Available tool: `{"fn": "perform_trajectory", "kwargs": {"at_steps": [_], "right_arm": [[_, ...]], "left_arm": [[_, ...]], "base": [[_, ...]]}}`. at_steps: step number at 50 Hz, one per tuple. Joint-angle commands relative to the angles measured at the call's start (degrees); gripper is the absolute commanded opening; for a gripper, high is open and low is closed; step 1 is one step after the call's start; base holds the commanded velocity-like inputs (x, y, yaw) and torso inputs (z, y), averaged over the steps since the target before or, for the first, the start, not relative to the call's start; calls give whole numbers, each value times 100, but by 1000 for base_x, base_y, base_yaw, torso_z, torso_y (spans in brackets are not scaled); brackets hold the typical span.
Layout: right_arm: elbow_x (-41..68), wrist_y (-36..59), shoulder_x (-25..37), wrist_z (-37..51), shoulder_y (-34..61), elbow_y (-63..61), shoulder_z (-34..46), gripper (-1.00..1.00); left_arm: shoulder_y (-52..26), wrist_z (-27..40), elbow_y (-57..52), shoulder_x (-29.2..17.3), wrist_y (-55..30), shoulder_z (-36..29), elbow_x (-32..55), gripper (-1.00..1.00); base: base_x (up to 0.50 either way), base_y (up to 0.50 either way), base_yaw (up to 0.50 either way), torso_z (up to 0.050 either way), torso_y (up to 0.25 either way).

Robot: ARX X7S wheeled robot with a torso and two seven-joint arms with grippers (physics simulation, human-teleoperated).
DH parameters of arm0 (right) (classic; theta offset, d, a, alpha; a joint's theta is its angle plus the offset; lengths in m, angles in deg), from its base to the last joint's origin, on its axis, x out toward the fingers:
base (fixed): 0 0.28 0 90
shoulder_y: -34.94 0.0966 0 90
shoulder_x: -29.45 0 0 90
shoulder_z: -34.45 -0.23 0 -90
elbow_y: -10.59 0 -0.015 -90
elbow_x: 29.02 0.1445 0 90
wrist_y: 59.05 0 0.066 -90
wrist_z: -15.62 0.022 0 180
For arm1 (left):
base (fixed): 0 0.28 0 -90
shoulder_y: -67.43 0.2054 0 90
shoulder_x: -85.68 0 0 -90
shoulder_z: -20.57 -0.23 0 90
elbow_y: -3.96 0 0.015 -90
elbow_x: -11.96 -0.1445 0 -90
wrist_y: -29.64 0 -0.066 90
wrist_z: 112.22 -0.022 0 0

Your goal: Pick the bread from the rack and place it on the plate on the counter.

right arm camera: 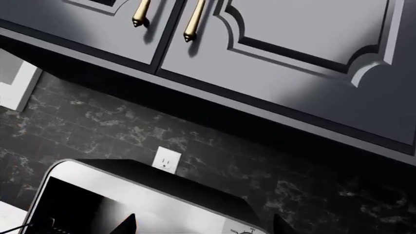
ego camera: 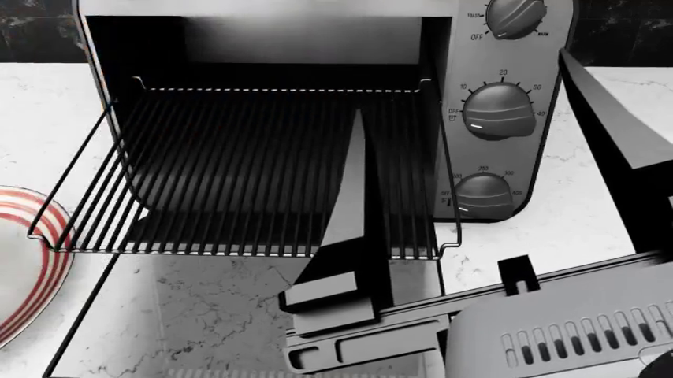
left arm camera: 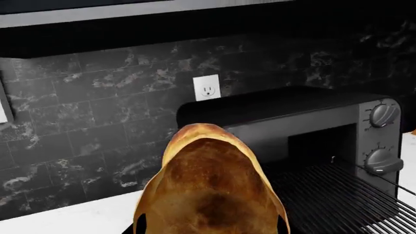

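Observation:
In the left wrist view the golden-brown bread (left arm camera: 211,190) fills the lower middle, held between my left gripper's (left arm camera: 211,226) two dark fingertips (left arm camera: 140,225). It hangs above the white counter (left arm camera: 65,214), beside the pulled-out wire rack (left arm camera: 338,195). In the head view the rack (ego camera: 263,181) is bare; the bread and left gripper are out of that view. The striped plate (ego camera: 42,228) lies at the left edge on the counter (ego camera: 589,220). My right gripper (right arm camera: 202,226) is open and empty, raised and facing the upper cabinets.
A black toaster oven (ego camera: 505,110) with three knobs stands open, its glass door (ego camera: 210,315) folded down toward me. A finger of my right gripper crosses the front of the rack. A dark tiled wall with an outlet (left arm camera: 206,87) is behind.

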Motion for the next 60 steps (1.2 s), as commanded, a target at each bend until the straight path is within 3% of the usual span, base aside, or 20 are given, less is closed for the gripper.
{"fn": "perform_trajectory", "kwargs": {"at_steps": [1, 12, 33, 60], "right_arm": [[-110, -236, -41, 77, 329, 18, 527, 100], [-175, -323, -13, 92, 403, 16, 702, 100], [-200, -549, -80, 190, 866, 0, 1251, 100], [-306, -939, -267, 380, 1485, 21, 2137, 100]], "left_arm": [[1342, 203, -270, -334, -9, 1545, 187, -100], [1570, 370, -184, -378, -51, 1763, 79, -100], [1450, -186, 669, -222, -332, 1431, -988, -100], [-53, -721, 1890, 114, -614, -251, -2211, -100]], "base": [[0, 0, 0, 0, 0], [0, 0, 0, 0, 0], [0, 0, 0, 0, 0], [0, 0, 0, 0, 0]]}}
